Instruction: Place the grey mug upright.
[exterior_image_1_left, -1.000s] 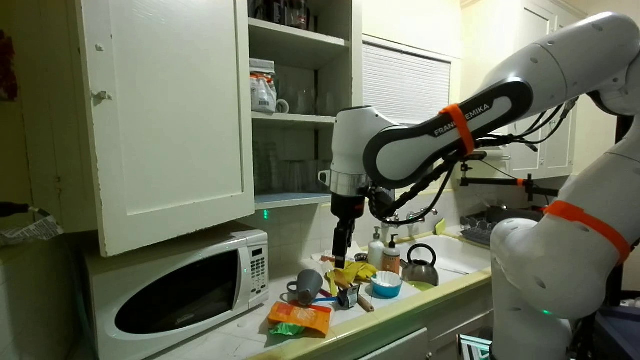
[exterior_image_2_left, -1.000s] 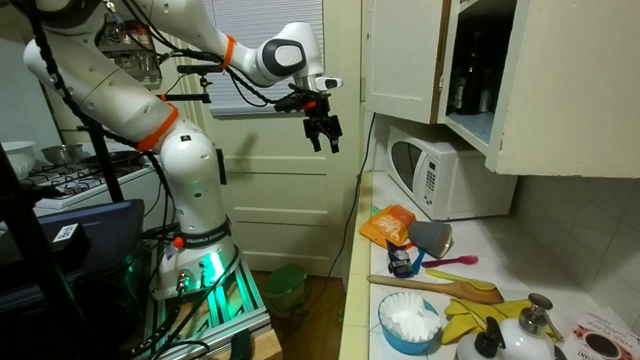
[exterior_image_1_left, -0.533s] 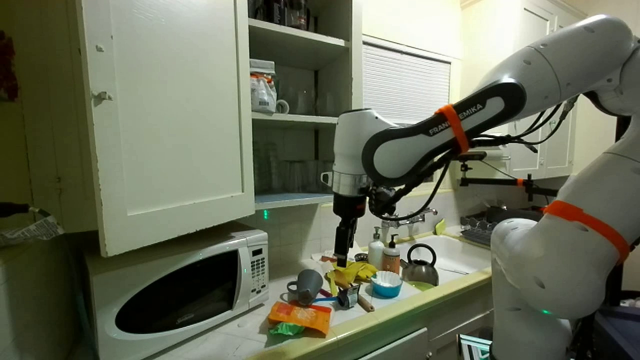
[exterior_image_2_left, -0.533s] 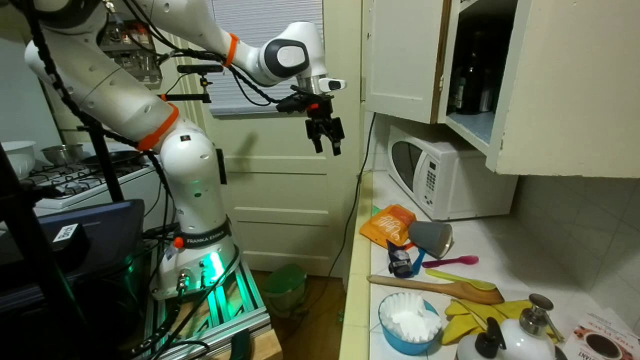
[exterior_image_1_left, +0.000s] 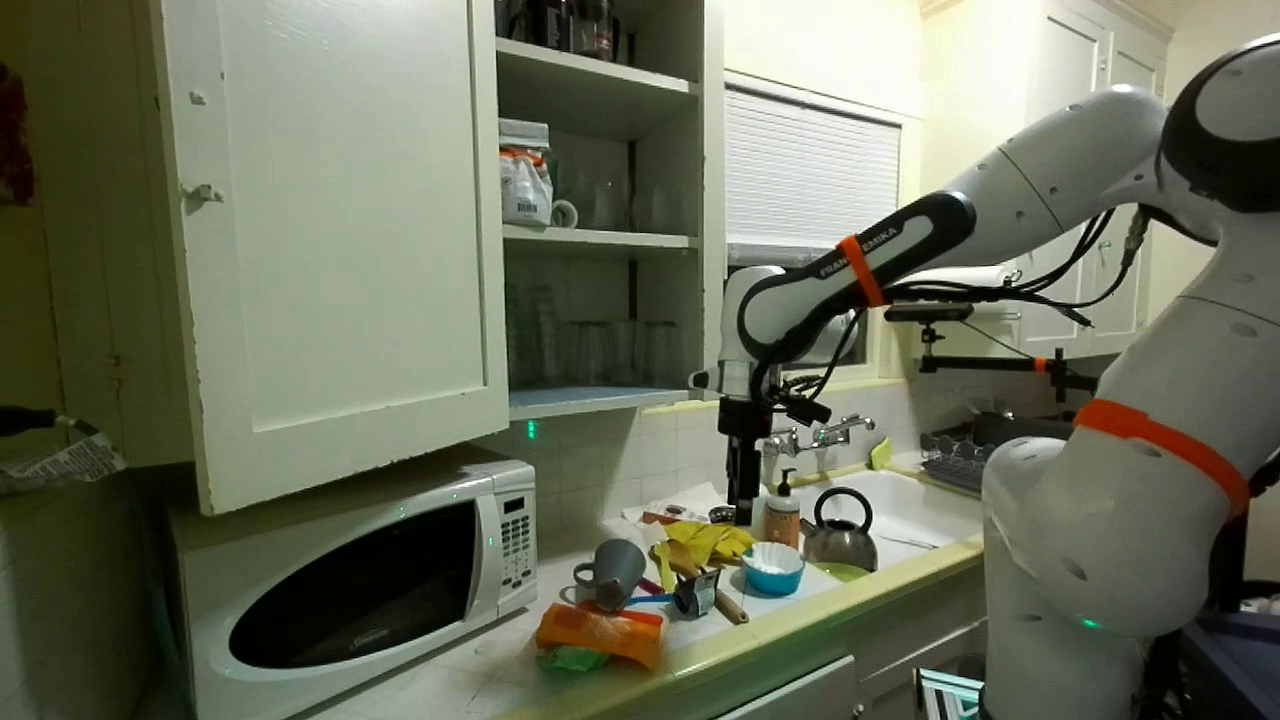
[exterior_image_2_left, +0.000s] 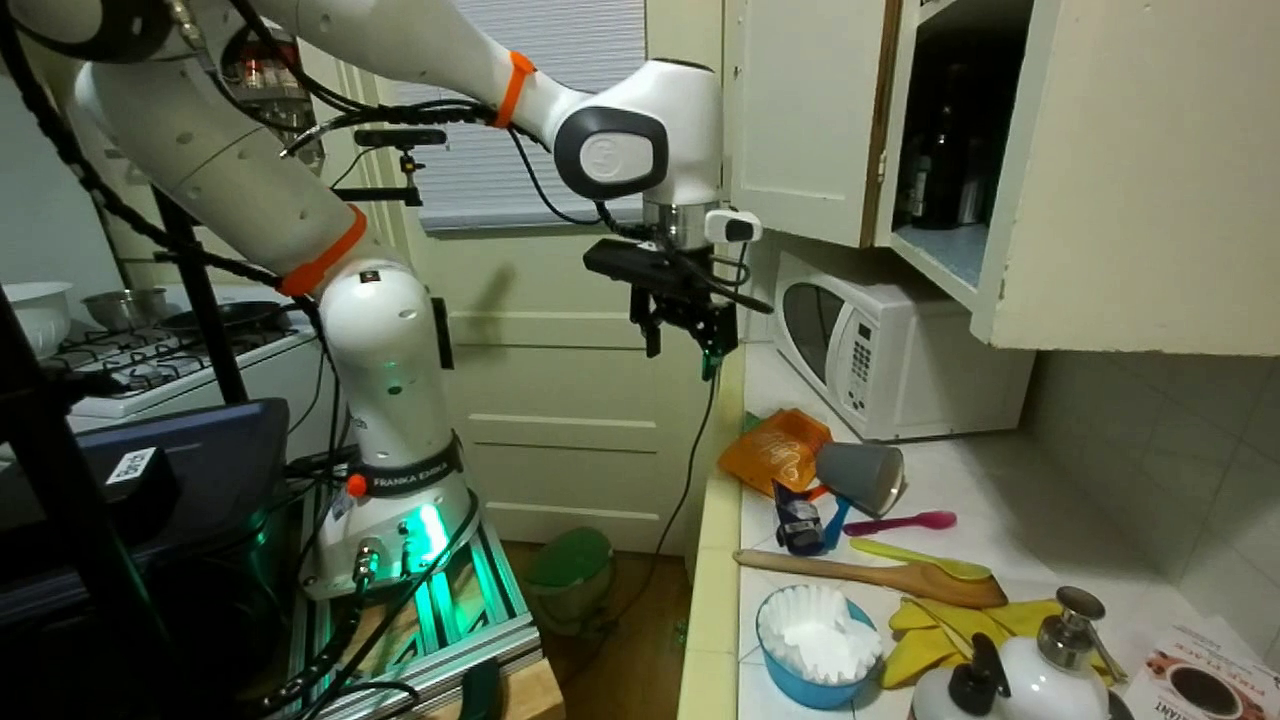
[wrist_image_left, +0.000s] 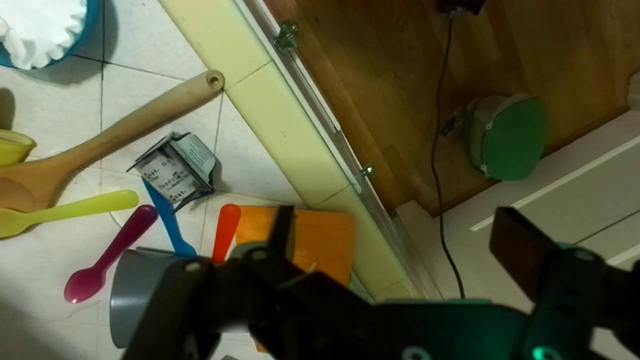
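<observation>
Nearest in the wrist view, the black two-fingered gripper (wrist_image_left: 393, 222) hangs raised, its fingers wide apart. Below, on the white-tiled, yellow-edged counter (wrist_image_left: 145, 35), the plain dull-grey mug (wrist_image_left: 142, 285) lies on its side beside a magenta spoon (wrist_image_left: 114, 250), the mug's mouth towards the pale tiled wall (exterior_image_2_left: 1130, 440). Farther down, a round green-topped bin (wrist_image_left: 515, 140) stands on the brown wooden floor (wrist_image_left: 375, 65).

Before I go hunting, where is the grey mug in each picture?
In an exterior view, the grey mug is low, just left of centre, above the orange pouch.
In an exterior view, the grey mug is right of centre, right of the orange pouch.
In the wrist view, the grey mug is low at left, partly behind the gripper.
Landmark in all three: the orange pouch.
</observation>
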